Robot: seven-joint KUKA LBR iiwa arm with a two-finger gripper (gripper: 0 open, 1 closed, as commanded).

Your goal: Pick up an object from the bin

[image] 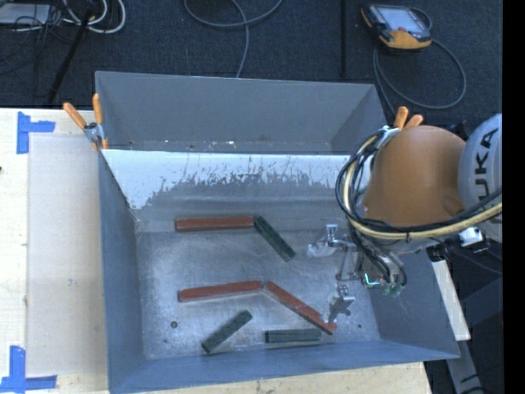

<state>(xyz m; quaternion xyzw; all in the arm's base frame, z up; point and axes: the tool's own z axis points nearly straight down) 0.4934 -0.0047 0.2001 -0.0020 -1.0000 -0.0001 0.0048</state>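
Sitting low at the right side of the bin [238, 121], the gripper [335, 273] has its two fingers [340, 304] spread wide, one toward the far side and one toward the near side. Bare bin floor between them, nothing pinched. Near fingertip is at the right end of a slanted red-brown bar [295, 304]; can't tell if it touches. That bar runs from mid-floor toward the near right, and its left end meets the right end of a second red-brown bar [220, 291] lying roughly left to right. Just nearer than the slanted one is a short dark green bar [292, 336], flat along the near wall. Left of that lies a tilted dark green bar [226, 332]. Farther back, a third red-brown bar [215, 223] lies left to right, with an angled dark green bar [273, 239] touching or just beside its right end, left of the far finger. Orange cover [414, 175] on the wrist, ringed by looped cables [354, 189], sits over the bin's right wall.
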